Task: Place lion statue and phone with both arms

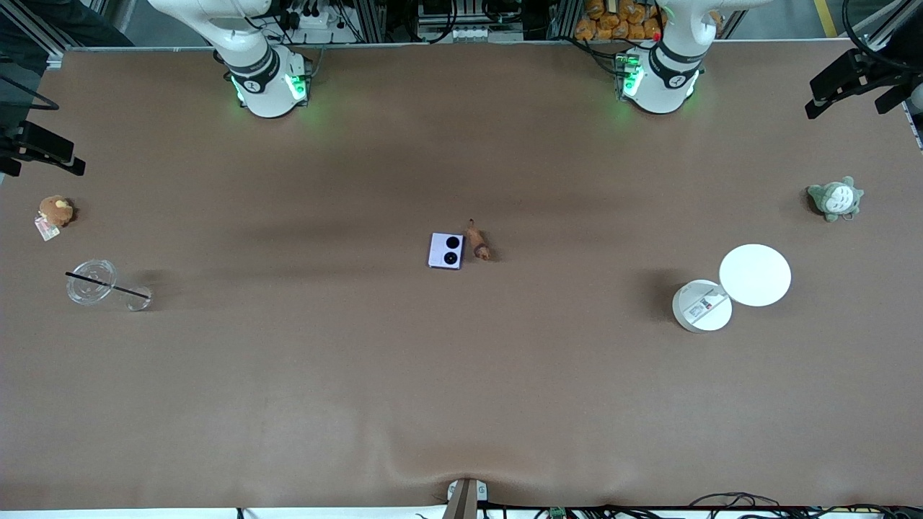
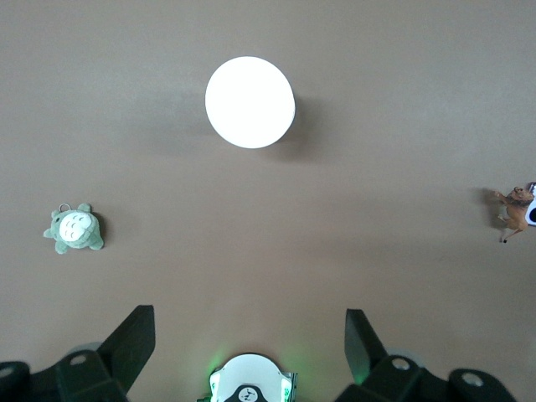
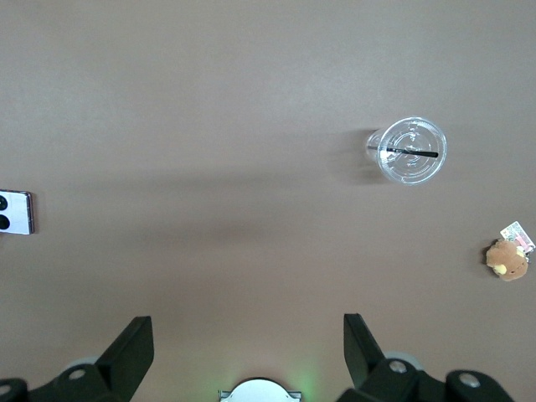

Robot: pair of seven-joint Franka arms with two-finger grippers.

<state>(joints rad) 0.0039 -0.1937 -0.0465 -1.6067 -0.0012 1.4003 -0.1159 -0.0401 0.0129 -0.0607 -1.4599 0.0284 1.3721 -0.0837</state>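
The front view ran, from the right arm's end of the table, brown plush toy (image 1: 55, 211), clear lidded cup (image 1: 92, 282) with black straw (image 1: 107, 285), then the phone (image 1: 446, 250) at mid-table with the lion statue (image 1: 477, 242) just beside it at its 3 o'clock, then a white tub (image 1: 701, 305), white disc (image 1: 755, 275) and grey-green plush (image 1: 835, 199).

All my views showed my pincers: my left gripper (image 2: 249, 345) and right gripper (image 3: 248, 343) hung high above the table, fingers spread wide, holding nothing.
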